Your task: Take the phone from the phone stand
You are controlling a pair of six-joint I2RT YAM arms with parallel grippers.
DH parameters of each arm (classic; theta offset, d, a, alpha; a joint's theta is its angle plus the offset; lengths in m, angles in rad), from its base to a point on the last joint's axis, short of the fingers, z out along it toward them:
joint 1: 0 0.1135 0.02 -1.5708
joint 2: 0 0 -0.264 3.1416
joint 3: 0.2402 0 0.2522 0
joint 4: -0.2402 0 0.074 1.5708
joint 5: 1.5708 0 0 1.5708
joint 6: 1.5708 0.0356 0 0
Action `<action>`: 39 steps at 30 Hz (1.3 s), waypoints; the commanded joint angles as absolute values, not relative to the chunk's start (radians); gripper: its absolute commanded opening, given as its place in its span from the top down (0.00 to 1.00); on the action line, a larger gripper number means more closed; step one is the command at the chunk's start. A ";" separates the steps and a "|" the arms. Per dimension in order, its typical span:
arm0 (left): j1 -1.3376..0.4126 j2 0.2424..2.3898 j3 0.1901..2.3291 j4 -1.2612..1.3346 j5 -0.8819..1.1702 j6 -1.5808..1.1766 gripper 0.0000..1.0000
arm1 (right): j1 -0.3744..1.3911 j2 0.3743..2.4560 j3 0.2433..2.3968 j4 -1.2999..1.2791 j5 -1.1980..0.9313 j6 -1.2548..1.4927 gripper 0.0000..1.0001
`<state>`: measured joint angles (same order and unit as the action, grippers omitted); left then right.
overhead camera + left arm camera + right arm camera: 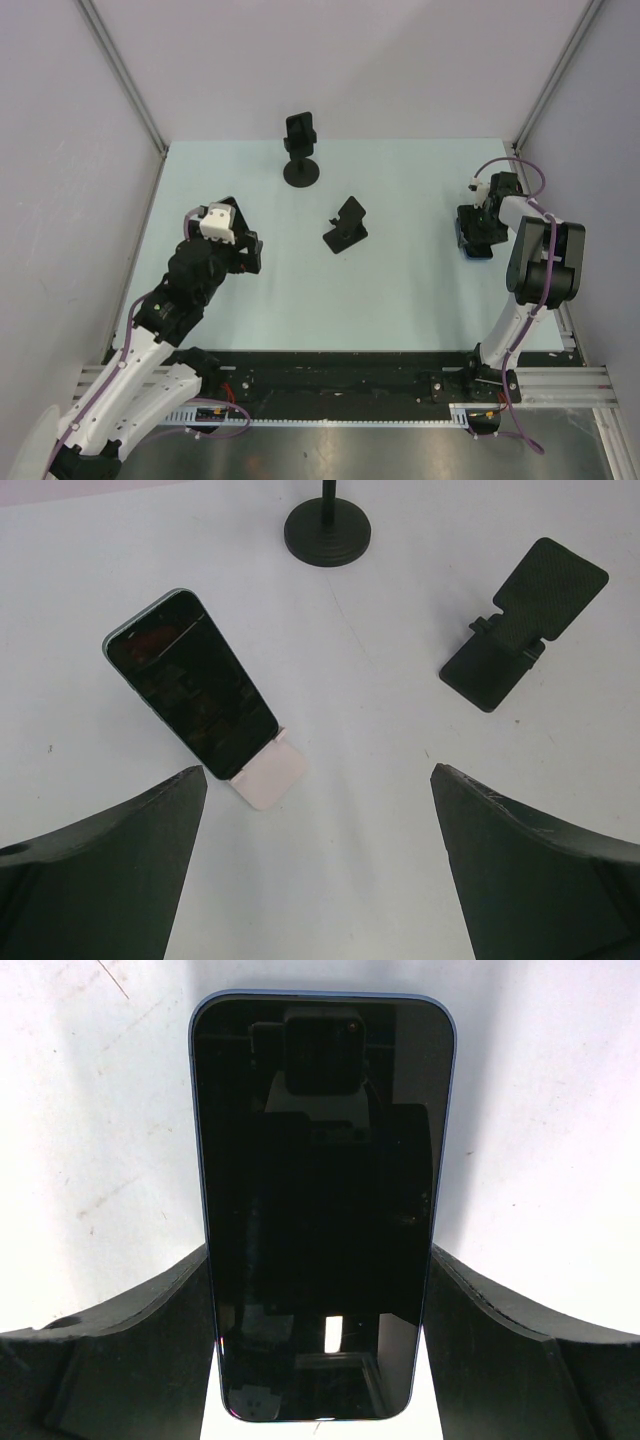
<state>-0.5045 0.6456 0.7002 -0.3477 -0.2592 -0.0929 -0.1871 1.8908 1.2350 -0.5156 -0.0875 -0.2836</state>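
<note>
Blue-edged black glass phone [320, 1160] lay flat on the table's [400, 300] right side; my right gripper [320, 1250], partly spread, clamped its long edges, presumably to set it down. My left gripper [315, 770] gaped empty.

Left arm [190, 275]: white lower links, black joints, purple cable.
Right arm [545, 265]: black elbow, white forearm, looping purple cable.
Fingers [110, 880]: matte black wedges.

Top view: bright, even light from overhead, sharp throughout, only faint short shadows on the pale worktop [400, 300]. Left wrist view: worktop washed near white, lower corners soft. Right wrist view: phone [320, 1210] screen mirrors the camera, small glare low centre, grey shade flanking it
</note>
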 commanded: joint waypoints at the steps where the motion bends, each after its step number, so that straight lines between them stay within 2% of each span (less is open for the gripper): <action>1: -0.511 0.632 0.701 -0.334 -0.278 -0.071 0.00 | -0.187 1.973 1.220 -0.534 -0.084 -0.304 0.29; 6: -0.512 0.632 0.701 -0.334 -0.278 -0.069 0.00 | -0.187 1.974 1.220 -0.535 -0.084 -0.299 0.20; 17: -0.512 0.626 0.699 -0.334 -0.278 -0.066 0.00 | -0.187 1.947 1.218 -0.534 -0.095 -0.291 0.12; 23: -0.512 0.629 0.701 -0.334 -0.273 -0.071 0.00 | -0.169 1.838 1.219 -0.508 -0.032 -0.262 0.01; 27: -0.511 0.637 0.703 -0.333 -0.272 -0.072 0.00 | -0.135 1.737 1.218 -0.483 0.058 -0.184 0.00; 33: -0.512 0.650 0.704 -0.334 -0.272 -0.074 0.00 | -0.003 1.557 1.213 -0.440 0.141 0.099 0.00; 39: -0.511 0.652 0.704 -0.337 -0.272 -0.080 0.00 | 0.297 1.494 1.197 -0.422 0.297 0.356 0.00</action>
<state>-0.5049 0.6563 0.6994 -0.3492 -0.2592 -0.0864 0.1429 1.5177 1.2064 -0.4419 0.1631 0.1280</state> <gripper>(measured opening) 0.996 0.995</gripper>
